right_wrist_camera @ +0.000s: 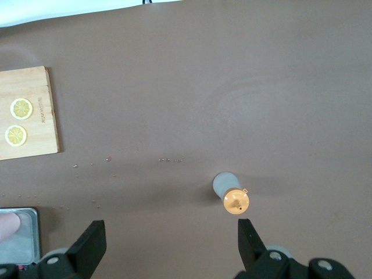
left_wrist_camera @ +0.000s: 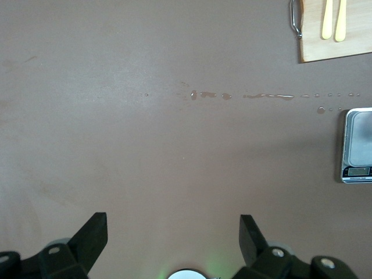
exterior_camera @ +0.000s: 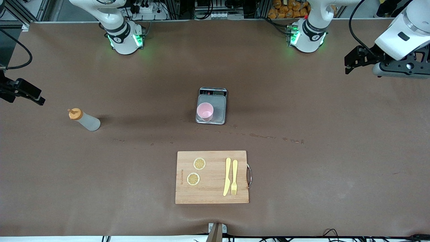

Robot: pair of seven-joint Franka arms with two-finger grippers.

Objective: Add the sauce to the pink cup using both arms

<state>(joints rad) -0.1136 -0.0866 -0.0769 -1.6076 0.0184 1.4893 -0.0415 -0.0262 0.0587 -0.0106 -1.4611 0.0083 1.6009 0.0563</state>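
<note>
High front view; wrist views downward, apparently sharing the scale (left_wrist_camera: 357,145)

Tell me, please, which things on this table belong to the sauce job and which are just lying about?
Job:
- translucent grey squeeze bottle with orange cap, upright
- pale pink plastic cup, on the grey scale
- left gripper, right gripper, both open, empty

Lying about:
- wooden cutting board
- two lemon slices
- yellow knife and yellow fork

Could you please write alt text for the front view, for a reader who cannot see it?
A pink cup stands on a grey scale mid-table, with the sauce bottle upright toward the right arm's end. Nearer the camera, a wooden board holds two lemon slices, a knife and a fork. Both arms wait at the table's ends.
</note>
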